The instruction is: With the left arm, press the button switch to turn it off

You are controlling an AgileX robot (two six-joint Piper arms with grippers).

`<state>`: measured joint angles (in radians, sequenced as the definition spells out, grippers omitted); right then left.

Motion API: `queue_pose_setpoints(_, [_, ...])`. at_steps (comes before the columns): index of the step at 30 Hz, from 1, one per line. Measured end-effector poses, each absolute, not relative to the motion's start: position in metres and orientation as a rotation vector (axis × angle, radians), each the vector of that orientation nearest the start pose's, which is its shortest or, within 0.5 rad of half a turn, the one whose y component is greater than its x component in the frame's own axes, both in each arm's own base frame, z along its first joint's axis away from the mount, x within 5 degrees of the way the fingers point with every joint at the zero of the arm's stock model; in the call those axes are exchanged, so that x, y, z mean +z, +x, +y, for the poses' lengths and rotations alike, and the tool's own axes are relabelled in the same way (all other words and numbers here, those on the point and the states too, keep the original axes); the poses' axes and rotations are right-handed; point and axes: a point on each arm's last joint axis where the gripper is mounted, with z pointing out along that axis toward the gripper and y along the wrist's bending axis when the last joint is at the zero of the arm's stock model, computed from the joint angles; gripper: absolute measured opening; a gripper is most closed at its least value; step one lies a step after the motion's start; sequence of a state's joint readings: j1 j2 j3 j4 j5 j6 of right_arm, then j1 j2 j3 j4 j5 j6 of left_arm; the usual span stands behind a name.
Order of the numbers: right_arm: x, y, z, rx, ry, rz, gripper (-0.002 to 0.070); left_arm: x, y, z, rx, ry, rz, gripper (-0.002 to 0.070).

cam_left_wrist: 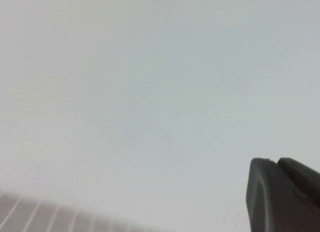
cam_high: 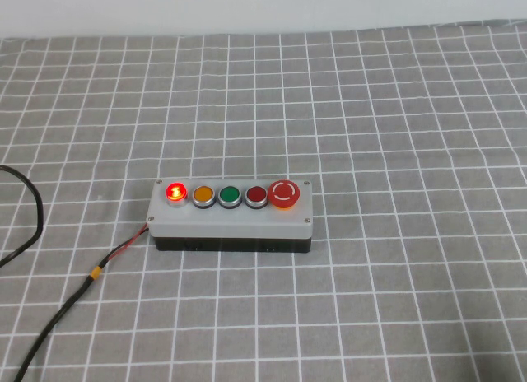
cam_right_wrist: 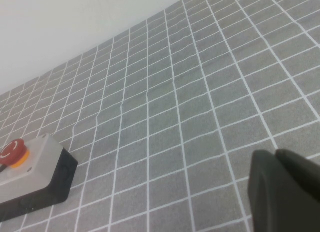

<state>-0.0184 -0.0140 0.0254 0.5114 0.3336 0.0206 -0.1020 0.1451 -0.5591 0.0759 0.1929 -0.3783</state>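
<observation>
The button switch point(cam_high: 175, 192) glows at the box's point(cam_high: 231, 220) nine-o'clock end. Left gripper point(cam_left_wrist: 285, 197) and right gripper point(cam_right_wrist: 287, 192) are cut off; grip perhaps clenched, I cannot tell.

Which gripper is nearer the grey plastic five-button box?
Likely right: the right gripper sits off the grey box's mushroom-button end; the left gripper faces the wall, box unseen.
</observation>
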Motion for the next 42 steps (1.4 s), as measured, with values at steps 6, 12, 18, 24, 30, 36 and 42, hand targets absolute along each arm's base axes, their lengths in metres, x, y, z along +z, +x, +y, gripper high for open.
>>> queue_pose_setpoints(6, [0.179, 0.053, 0.014, 0.494, 0.358, 1.777, -0.0017, 0.397, 0.059, -0.006, -0.236, -0.069, 1.577, -0.0003])
queue_pose_setpoints(12, [0.179, 0.053, 0.014, 0.494, 0.358, 1.777, -0.0017, 0.408, 0.114, -0.018, -0.202, 0.046, 1.867, -0.0003])
queue_pose_setpoints(18, [0.179, 0.053, 0.014, 0.494, 0.358, 1.777, -0.0017, 0.399, 0.157, -0.030, -0.335, 0.018, 1.980, -0.0003])
queue_pose_setpoints(24, [0.179, 0.053, 0.014, 0.494, 0.358, 1.777, -0.0017, 0.372, 0.201, -0.045, -0.382, 0.224, 2.184, -0.0004])
queue_pose_setpoints(30, [0.179, 0.053, 0.014, 0.494, 0.358, 1.777, -0.0017, 0.348, 0.251, -0.056, -0.444, 0.352, 2.467, -0.0003])
queue_pose_setpoints(36, [0.179, 0.053, 0.014, 0.494, 0.358, 1.777, -0.0017, 0.327, 0.284, -0.060, -0.451, 0.398, 2.619, -0.0003])
queue_pose_setpoints(42, [0.179, 0.053, 0.014, 0.494, 0.358, 1.777, -0.0017, 0.317, 0.295, -0.073, -0.377, 0.430, 2.648, -0.0003])
